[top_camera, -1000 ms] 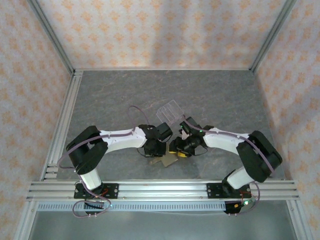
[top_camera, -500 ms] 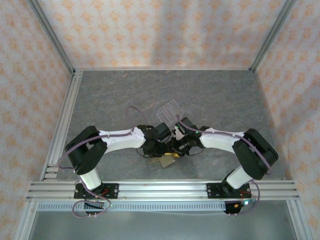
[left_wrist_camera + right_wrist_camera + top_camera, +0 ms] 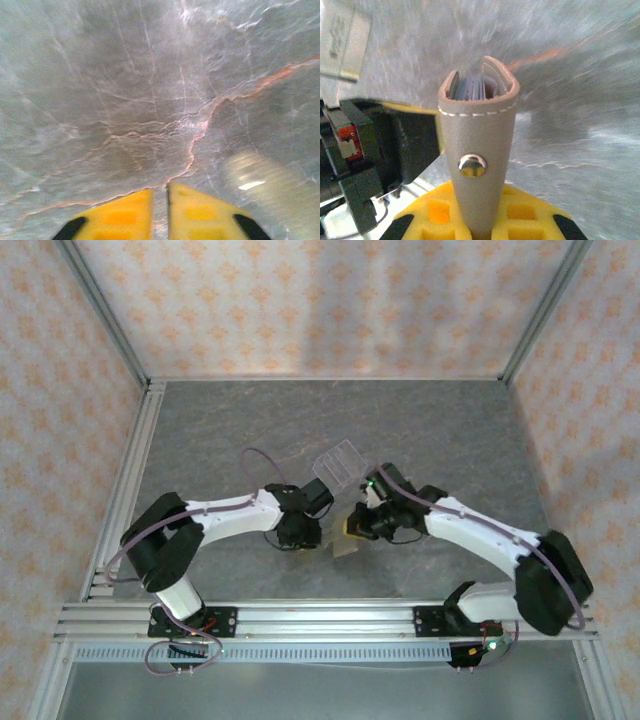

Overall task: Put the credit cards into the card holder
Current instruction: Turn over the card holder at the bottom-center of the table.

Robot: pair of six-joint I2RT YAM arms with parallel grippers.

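Grey marble-veined table top (image 3: 230,430) lies within patterned walls, with a clear acrylic slotted stand (image 3: 338,462) near its middle. Over bare table, the left gripper (image 3: 166,189) has its yellow fingers parted by a thin slit, gripping nothing. Just to its right, the flat grey-brown card holder (image 3: 477,145) with a metal snap stands upright, pinched at its base by the right gripper (image 3: 354,529). Thin dark credit cards (image 3: 476,90) sit edge-on inside its open mouth.

- Left gripper (image 3: 167,196): two yellow fingers (image 3: 120,217) at the bottom edge, a narrow slit apart, with nothing between them.
- Table (image 3: 150,100): grey marbled surface crossed by pale and reddish veins.
- Pale blurred patch (image 3: 260,180): lower right, unidentifiable.
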